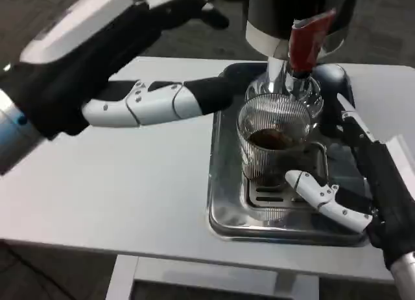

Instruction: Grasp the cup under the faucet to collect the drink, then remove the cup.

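A ribbed glass cup with dark drink in its bottom stands on the drip grate right under the steel faucet of a dispenser with a red tap handle. My right hand wraps the cup from the right: the white thumb lies against its lower front, and the fingers reach behind it. My left hand hovers high at the left, holding nothing. Its long white thumb points at the cup's left side, while the upper fingers stretch toward the dispenser body.
The cup and grate sit in a shiny steel tray at the right of the white table. The black and silver dispenser body looms over the tray's far end. The table's front edge runs close below the tray.
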{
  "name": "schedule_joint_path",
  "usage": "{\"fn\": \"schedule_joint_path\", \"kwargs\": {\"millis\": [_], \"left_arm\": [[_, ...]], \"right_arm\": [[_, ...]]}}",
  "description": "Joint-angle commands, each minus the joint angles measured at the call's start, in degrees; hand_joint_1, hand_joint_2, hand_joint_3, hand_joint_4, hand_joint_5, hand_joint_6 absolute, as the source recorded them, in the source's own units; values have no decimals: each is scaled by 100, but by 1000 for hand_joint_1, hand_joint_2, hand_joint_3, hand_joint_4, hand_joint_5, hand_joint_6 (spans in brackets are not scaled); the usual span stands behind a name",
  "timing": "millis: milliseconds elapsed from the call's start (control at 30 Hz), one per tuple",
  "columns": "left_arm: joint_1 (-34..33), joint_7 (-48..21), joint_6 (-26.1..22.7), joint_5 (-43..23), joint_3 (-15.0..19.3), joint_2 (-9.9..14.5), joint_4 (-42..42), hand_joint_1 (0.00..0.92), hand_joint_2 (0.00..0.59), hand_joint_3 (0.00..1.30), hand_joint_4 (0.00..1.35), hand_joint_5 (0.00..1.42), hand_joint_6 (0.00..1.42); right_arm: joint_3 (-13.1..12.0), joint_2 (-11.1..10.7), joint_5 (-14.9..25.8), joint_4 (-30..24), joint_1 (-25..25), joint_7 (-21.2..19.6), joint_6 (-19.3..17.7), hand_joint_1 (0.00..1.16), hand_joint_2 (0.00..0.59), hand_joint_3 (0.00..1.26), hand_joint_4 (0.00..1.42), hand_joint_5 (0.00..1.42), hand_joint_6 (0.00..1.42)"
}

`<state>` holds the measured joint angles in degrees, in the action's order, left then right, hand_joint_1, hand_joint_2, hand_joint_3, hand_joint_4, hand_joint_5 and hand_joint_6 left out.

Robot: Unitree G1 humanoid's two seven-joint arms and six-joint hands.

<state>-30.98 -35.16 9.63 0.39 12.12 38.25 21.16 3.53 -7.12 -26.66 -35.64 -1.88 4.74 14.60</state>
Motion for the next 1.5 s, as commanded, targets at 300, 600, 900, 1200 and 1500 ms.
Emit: {"fn": "schedule_joint_path", "kwargs": {"millis": [300, 600, 900, 1200, 1500], "left_arm": [[1626, 367, 112, 3, 760, 19, 366, 0, 87, 157, 140, 265, 232], [2237, 560, 165, 166, 854, 32, 202, 0, 90, 162, 147, 274, 234], [2638, 746, 288, 314, 804, 1, 19, 0, 90, 163, 150, 277, 240], [2939, 804, 346, 333, 808, 0, 39, 0, 90, 163, 150, 277, 239], [3193, 780, 288, 288, 902, 34, 143, 0, 89, 163, 151, 277, 239]], "right_arm": [[-91, -2, 212, 1, 143, -109, -120, 580, 272, 68, 66, 184, 313], [-129, -31, 335, 128, 137, -142, -247, 584, 256, 48, 56, 186, 322], [-73, -32, 343, 175, 130, -142, -221, 585, 255, 36, 40, 174, 318], [85, 50, 372, 479, 7, -290, -399, 591, 247, 26, 34, 159, 304], [242, 162, 465, 983, -254, -515, -725, 573, 242, 9, 24, 116, 219]]}}
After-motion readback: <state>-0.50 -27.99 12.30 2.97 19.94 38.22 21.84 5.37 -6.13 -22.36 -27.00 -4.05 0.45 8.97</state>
